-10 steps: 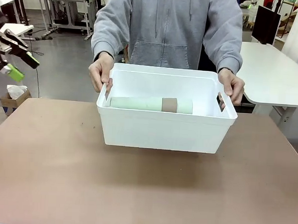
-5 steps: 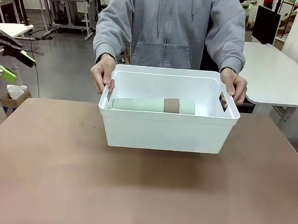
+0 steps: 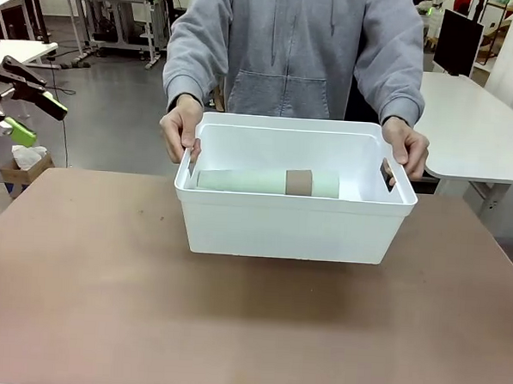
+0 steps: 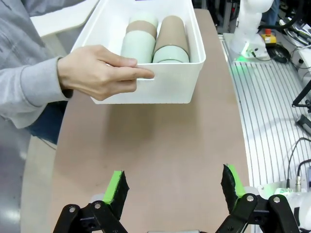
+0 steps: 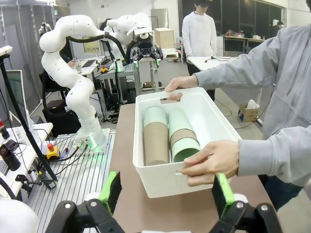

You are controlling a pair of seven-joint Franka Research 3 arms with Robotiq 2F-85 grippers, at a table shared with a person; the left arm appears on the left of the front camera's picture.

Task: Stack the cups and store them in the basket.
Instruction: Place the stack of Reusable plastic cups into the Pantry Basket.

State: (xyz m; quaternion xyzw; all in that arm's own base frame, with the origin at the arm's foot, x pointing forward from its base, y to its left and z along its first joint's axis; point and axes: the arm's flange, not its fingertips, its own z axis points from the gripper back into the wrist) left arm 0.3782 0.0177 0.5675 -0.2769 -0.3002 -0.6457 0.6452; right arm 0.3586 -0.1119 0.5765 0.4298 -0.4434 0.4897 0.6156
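cups (image 5: 167,136) stacked, lying in basket (image 3: 289,228) | person's hands (image 3: 181,129) grip both ends (to carry off, likely) | left hand (image 4: 172,187), right hand (image 5: 165,191): apart, empty, clear of counter (image 3: 232,328)

You see the left claw (image 4: 172,189) spread wide above the table (image 4: 160,145); a person's hand (image 4: 95,72) grips the basket (image 4: 146,87) holding stacked cups (image 4: 154,41) lying down.

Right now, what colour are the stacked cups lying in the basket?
Pale mint green and tan-brown cups, in two stacks in the white basket; clearest in the right wrist view.
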